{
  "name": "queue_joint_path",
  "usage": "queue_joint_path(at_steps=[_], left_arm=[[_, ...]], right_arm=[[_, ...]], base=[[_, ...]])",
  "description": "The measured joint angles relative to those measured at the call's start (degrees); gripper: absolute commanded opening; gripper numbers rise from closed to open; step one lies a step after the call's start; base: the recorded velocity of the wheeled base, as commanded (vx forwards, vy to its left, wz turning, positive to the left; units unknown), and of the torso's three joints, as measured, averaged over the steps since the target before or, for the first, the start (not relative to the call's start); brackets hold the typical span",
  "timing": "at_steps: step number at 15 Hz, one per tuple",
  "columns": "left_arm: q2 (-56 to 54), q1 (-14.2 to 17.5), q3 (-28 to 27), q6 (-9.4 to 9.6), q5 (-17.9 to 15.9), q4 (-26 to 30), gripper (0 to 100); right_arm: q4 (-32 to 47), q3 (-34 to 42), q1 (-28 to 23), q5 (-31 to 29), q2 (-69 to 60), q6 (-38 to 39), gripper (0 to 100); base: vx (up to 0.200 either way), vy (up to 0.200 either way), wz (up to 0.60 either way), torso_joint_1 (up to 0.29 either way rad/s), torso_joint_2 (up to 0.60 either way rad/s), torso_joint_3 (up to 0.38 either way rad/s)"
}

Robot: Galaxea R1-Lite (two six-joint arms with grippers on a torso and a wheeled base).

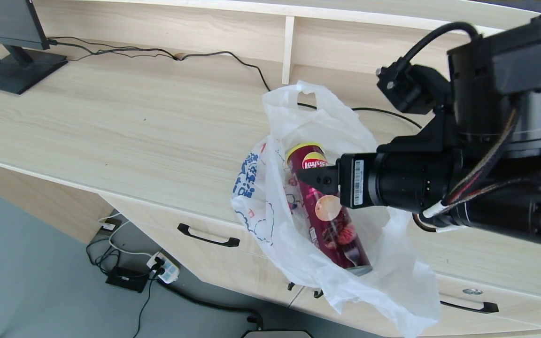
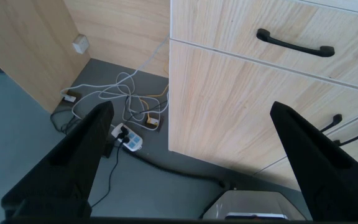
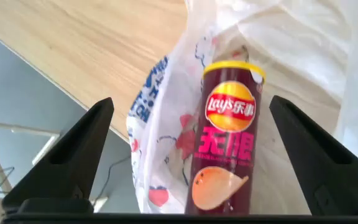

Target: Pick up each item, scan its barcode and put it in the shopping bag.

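- Over the front edge of the wooden counter sits the white shopping bag, its mouth open and its lower folds drooping past the edge onto the drawer fronts.
- Inside the bag lies the chips can, tilted, with its yellow lid toward the back wall and its metal base toward the counter's front edge.
- Near the can's lid end hangs the right gripper, fingers spread wide with nothing in them. It appears to hang just above the can rather than touching it, though the head view leaves that unclear.
- Down by the drawer fronts, above the floor, the left gripper is also spread apart and holds nothing.
- Just behind the bag stand a thin upright divider and the back wall, and a black cable passes behind the bag.
- On the robot's left, a broad run of counter separates the bag from the monitor stand.
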Motion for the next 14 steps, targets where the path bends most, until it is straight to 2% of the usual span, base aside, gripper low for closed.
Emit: queue_joint_path(at_steps=[2, 4, 6, 7, 9, 11, 14], left_arm=[[0.0, -0.04, 0.0, 0.11, 0.0, 0.11, 100], [0.0, -0.04, 0.0, 0.07, 0.0, 0.13, 100], [0.0, 0.0, 0.0, 0.07, 0.0, 0.13, 100], [0.0, 0.0, 0.0, 0.11, 0.0, 0.13, 100], [0.0, 0.0, 0.0, 0.18, 0.0, 0.13, 100], [0.0, -0.09, 0.0, 0.79, 0.0, 0.27, 100], [0.0, -0.11, 0.0, 0.74, 0.0, 0.28, 100]], right_arm=[[-15.56, 2.88, 2.89, -3.61, -0.83, -4.52, 100], [-28.28, 7.47, 4.94, -3.78, -1.77, -10.85, 100], [-39.62, 11.72, 5.73, -3.19, -2.57, -23.15, 100], [-42.16, 13.9, 5.9, -3.12, -3.01, -25.56, 100], [-43.48, 17.01, 6.03, -2.62, -3.51, -23.92, 100], [-43.67, 17.18, 6.03, -2.54, -3.64, -23.11, 100], [-43.67, 17.2, 6.06, -2.16, -3.73, -23.45, 100]], base=[[0.0, 0.0, 0.0, 0.0, 0.0, 0.0], [0.0, 0.0, 0.0, 0.0, 0.0, 0.0], [0.0, 0.0, 0.0, 0.0, 0.0, 0.0], [0.0, 0.0, 0.0, 0.0, 0.0, 0.0], [0.0, 0.0, 0.0, 0.0, 0.0, 0.0], [0.0, 0.0, 0.0, 0.0, 0.0, 0.0], [0.0, 0.0, 0.0, 0.0, 0.0, 0.0]])
